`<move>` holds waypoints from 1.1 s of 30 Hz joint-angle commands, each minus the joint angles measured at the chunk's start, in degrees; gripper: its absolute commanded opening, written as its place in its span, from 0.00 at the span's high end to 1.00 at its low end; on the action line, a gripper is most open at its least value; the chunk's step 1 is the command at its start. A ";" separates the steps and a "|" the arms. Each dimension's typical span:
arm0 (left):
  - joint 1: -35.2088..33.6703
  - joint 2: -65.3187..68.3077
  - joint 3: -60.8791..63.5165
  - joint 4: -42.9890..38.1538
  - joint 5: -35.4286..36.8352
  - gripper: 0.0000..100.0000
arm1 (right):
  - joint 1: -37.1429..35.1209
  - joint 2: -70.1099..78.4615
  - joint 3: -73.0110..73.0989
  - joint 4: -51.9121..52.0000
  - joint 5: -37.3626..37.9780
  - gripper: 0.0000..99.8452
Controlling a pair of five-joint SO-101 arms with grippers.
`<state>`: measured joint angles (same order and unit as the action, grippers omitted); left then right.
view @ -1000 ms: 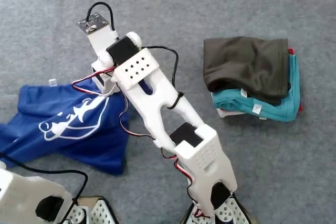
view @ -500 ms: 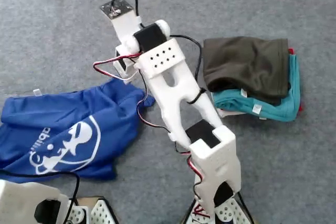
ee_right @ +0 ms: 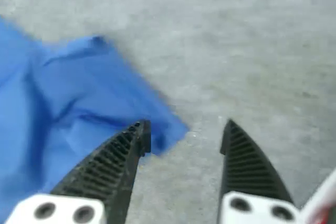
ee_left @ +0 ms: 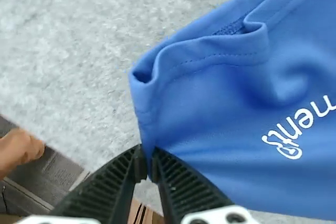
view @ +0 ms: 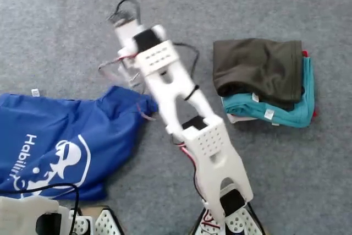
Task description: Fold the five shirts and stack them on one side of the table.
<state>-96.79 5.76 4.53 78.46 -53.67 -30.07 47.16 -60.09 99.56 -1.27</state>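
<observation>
"On the left half of the counter [view: 66,37], toward its near edge, what lies there?"

"The blue shirt [view: 71,130], unfolded and loosely spread, white print facing up. Its left part is cut off from sight, and its near hem is hidden behind the left arm's base [view: 27,218]."

"What has hold of it?"

"The left hand [ee_left: 147,157]. Its ribbed black jaws are pressed together on a fold of the shirt's stitched edge, with cloth bunched just above the pinch."

"And the other one?"

"The right hand [ee_right: 186,129] stands wide apart with nothing between its jaws. One fingertip sits at the shirt's pointed corner, but the smear there keeps me from telling whether it touches. From above, the right arm [view: 181,108] stretches from the near edge over the middle of the counter, its far end blurred."

"What is toward the right edge?"

"A stack [view: 264,81] of folded shirts, well apart from the blue one. A dark olive shirt [view: 258,67] is on top and a teal shirt [view: 291,111] is under it. A white layer [view: 236,118] and a red sliver [view: 304,54] peek out below. I cannot tell how many layers there are."
</observation>
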 commanded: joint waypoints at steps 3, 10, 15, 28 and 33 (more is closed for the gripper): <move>-0.92 -2.64 -4.18 -1.58 6.86 0.97 | -1.49 -0.75 2.51 1.67 -0.18 0.81; -0.92 0.09 -10.77 -2.99 20.22 0.97 | -1.41 -0.40 12.00 1.41 -1.85 0.81; 0.22 5.89 -15.08 2.55 23.12 0.97 | -1.93 -0.40 12.35 1.23 -1.76 0.81; 4.44 13.10 -28.35 18.20 23.91 0.78 | -8.70 -0.22 15.43 -0.18 -3.87 0.81; 6.37 9.58 -30.46 18.81 24.62 0.77 | -6.77 1.98 16.13 -2.46 -3.60 0.81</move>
<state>-92.57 19.82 -22.73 96.22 -29.49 -37.80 49.54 -43.74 97.89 -4.70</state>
